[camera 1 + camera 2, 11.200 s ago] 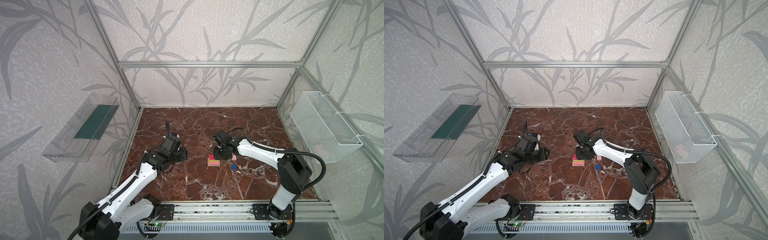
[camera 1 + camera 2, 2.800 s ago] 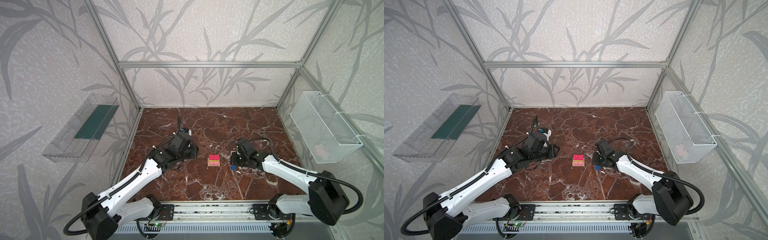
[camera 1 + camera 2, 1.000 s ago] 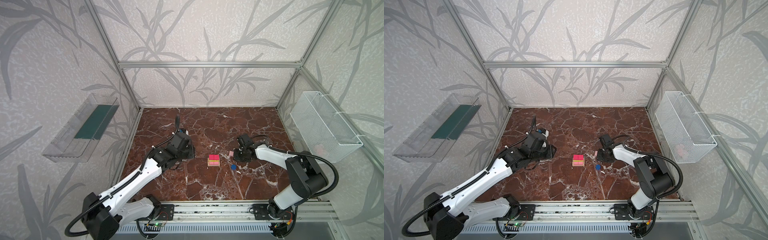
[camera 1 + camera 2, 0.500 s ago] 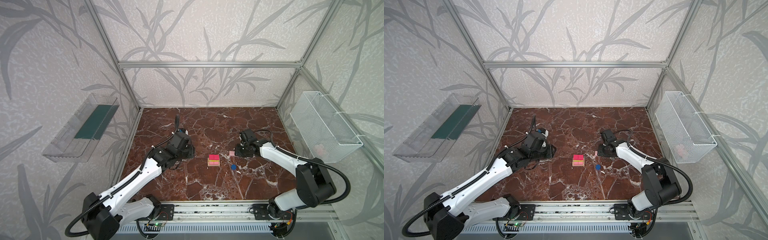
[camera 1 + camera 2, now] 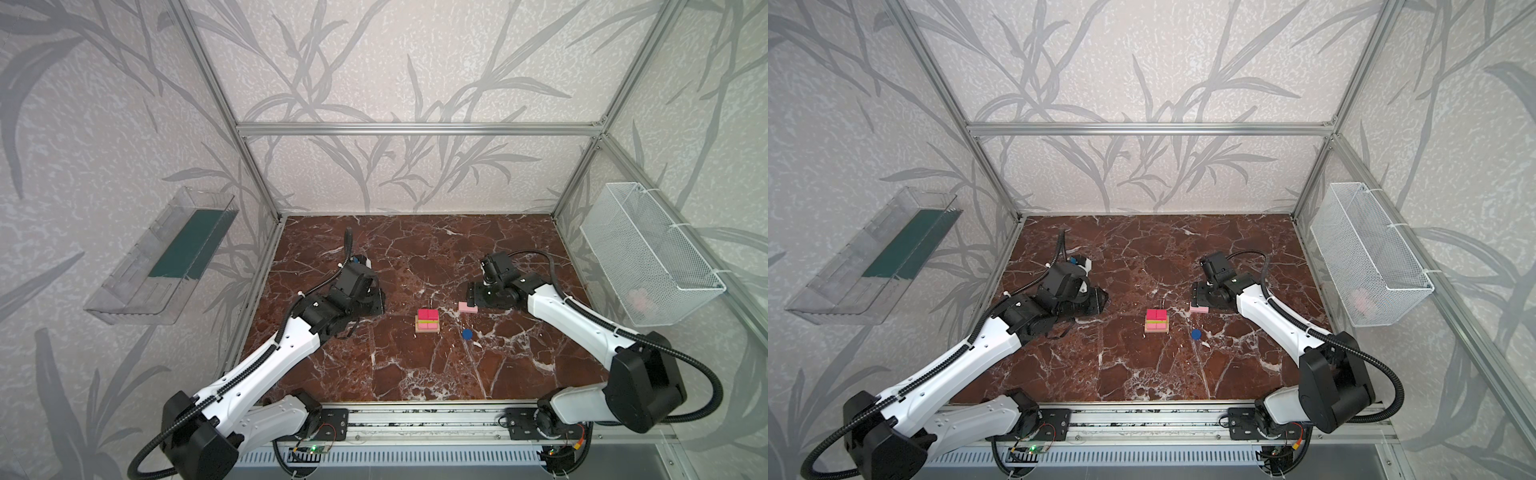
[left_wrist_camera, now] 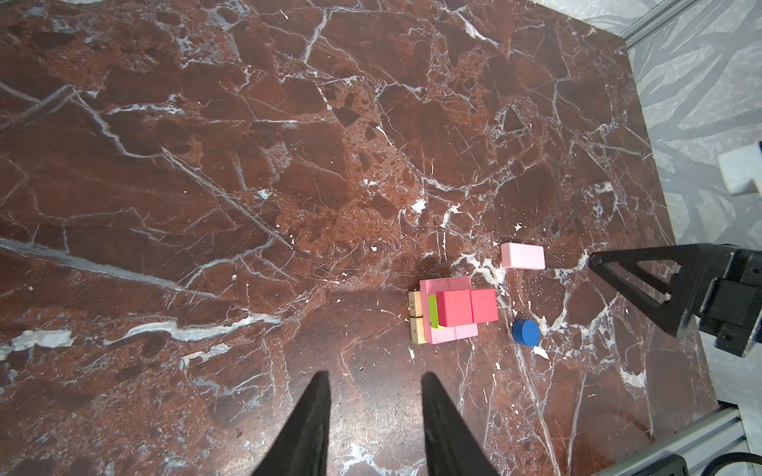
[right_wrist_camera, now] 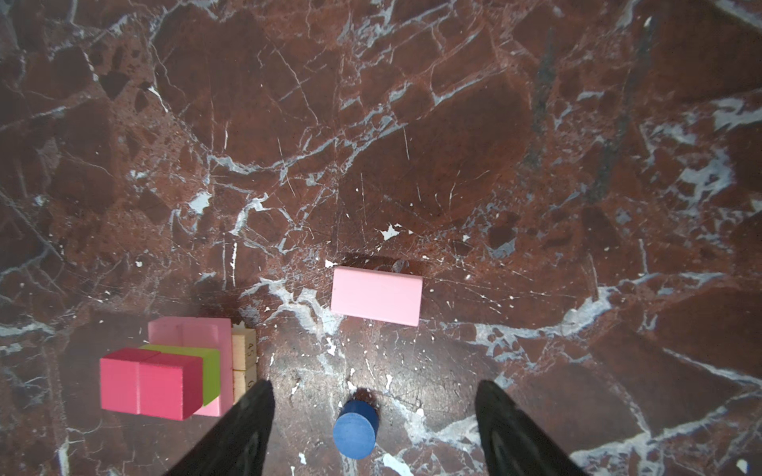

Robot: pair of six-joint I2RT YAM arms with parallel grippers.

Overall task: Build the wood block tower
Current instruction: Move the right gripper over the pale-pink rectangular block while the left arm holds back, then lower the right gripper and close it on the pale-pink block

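**On the marble top: tower partly stacked, one pink bar and the blue disc lying loose**

Near the middle of the red-brown marble table [image 5: 415,374], the tower [image 5: 428,322] stood as a low stack. Two tan bars [image 6: 416,317] lay lowest, with pink bars [image 6: 445,284] across them. A lime-green bar [image 7: 210,373] came next, and two red cubes [image 6: 466,307] sat side by side on top.

A loose pink bar [image 7: 376,295] lay flat on the table, apart from the stack and to its right in both top views. It was just beside the right gripper [image 5: 471,293]. The blue disc [image 7: 355,428] also rested on the table right of the stack. It sat nearer the front rail than the loose bar and touched neither bar nor tower.

In the right wrist view, that gripper's fingers [image 7: 247,420] stood wide apart with nothing held between them. The left gripper [image 6: 376,375] hung on the opposite side of the stack, well clear of it. Its fingers were parted by a narrower gap and held nothing.
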